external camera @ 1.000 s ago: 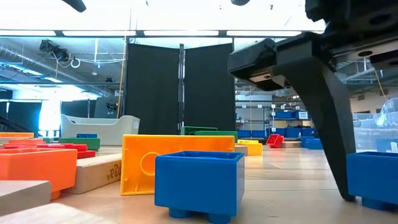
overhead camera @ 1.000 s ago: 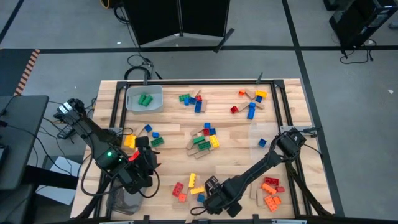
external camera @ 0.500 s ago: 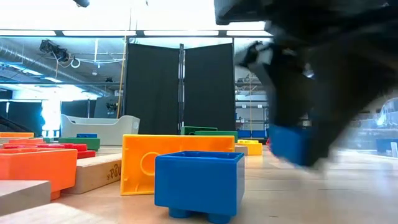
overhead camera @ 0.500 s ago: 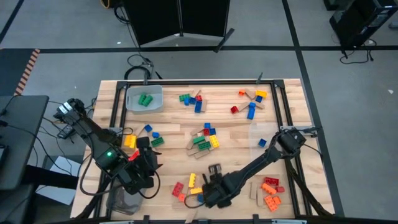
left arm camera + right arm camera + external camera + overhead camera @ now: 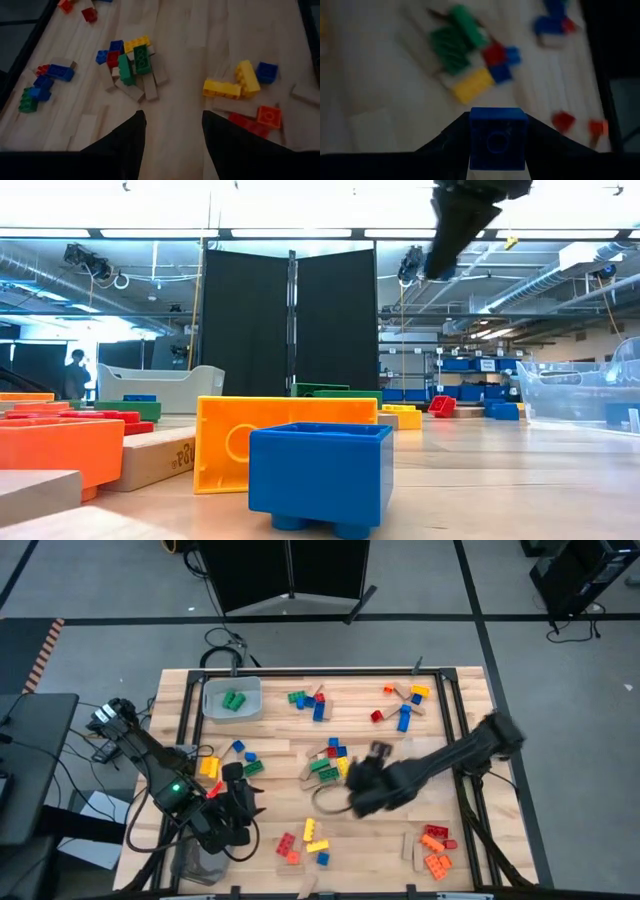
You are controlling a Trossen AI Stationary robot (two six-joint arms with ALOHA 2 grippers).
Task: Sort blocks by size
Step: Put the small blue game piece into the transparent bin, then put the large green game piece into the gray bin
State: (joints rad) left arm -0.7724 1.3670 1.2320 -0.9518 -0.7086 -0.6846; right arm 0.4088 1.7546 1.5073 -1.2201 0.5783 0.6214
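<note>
I see the right gripper [image 5: 497, 145] clamped on a small blue block [image 5: 498, 137], above the middle pile [image 5: 330, 765]; left gripper [image 5: 172, 130] parted, holding nothing, yellow blocks [image 5: 231, 86] just ahead

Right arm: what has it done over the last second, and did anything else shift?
The right claw closed on a small blue block at the table's near edge, lifted it and swung toward the middle pile. The left claw stayed open at the near left; the other blocks did not move.
</note>
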